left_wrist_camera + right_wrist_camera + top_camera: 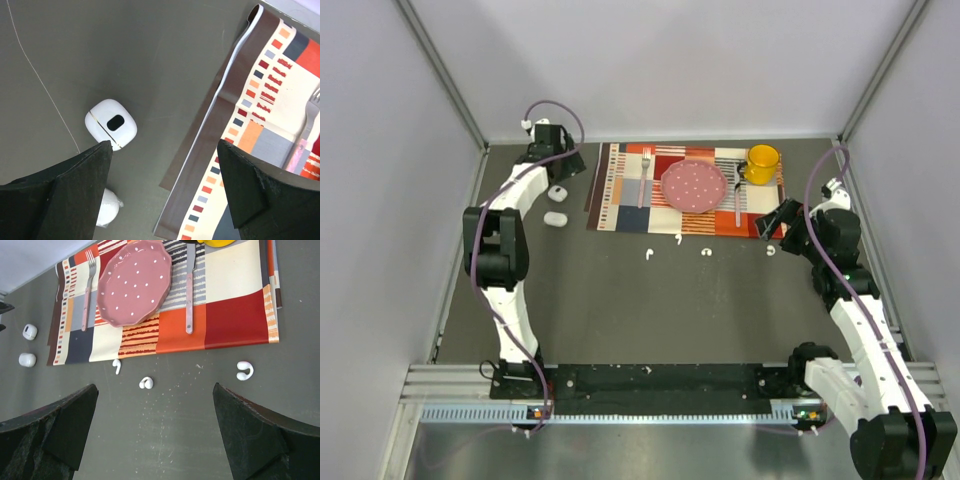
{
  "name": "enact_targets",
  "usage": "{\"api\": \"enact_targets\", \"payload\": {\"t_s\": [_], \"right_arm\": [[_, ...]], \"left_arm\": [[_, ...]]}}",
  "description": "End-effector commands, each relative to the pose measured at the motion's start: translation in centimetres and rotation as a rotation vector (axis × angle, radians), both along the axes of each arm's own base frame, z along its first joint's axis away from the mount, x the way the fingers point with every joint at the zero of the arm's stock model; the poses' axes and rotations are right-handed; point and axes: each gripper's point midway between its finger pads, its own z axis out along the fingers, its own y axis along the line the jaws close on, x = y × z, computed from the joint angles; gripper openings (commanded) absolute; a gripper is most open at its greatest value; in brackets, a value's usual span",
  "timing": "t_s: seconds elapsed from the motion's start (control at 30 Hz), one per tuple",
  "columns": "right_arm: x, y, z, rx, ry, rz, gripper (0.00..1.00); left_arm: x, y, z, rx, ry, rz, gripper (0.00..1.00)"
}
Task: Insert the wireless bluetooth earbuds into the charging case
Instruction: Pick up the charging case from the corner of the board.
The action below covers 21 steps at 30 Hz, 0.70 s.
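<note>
Several tiny white earbuds lie on the dark table in front of the placemat: a stemmed one [648, 257], another [678, 238], a rounded one [707, 251] and a hooked one [772, 249]. The right wrist view shows a stemmed bud [116, 365], a rounded bud [146, 383] and a hooked bud [244, 370]. Two white pebble-like cases [558, 192] [555, 218] lie left of the mat. My left gripper [558, 165] [165, 155] is open and empty above the table beside the closed case [111, 124]; the second case [107, 210] is partly hidden by my finger. My right gripper [775, 222] [155, 405] is open and empty above the buds.
A striped placemat [620, 200] carries a pink dotted plate [694, 185], a fork [645, 175], a knife [737, 195] and a yellow mug [762, 162]. The mat's left edge [215, 115] curls up beside my left gripper. Grey walls enclose the table.
</note>
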Motion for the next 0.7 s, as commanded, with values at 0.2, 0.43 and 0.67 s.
{"api": "enact_targets", "payload": {"t_s": [0.2, 0.43, 0.67], "right_arm": [[0.8, -0.2, 3.0, -0.005, -0.066, -0.016, 0.99], [0.7, -0.3, 2.9, 0.001, -0.063, -0.03, 0.99], [0.6, -0.6, 2.9, -0.02, -0.062, -0.035, 0.99]], "left_arm": [[2.8, 0.2, 1.0, 0.017, -0.024, 0.018, 0.9], [3.4, 1.0, -0.9, 0.08, 0.038, 0.02, 0.88], [3.2, 1.4, -2.1, 0.11, 0.08, 0.024, 0.87]]}}
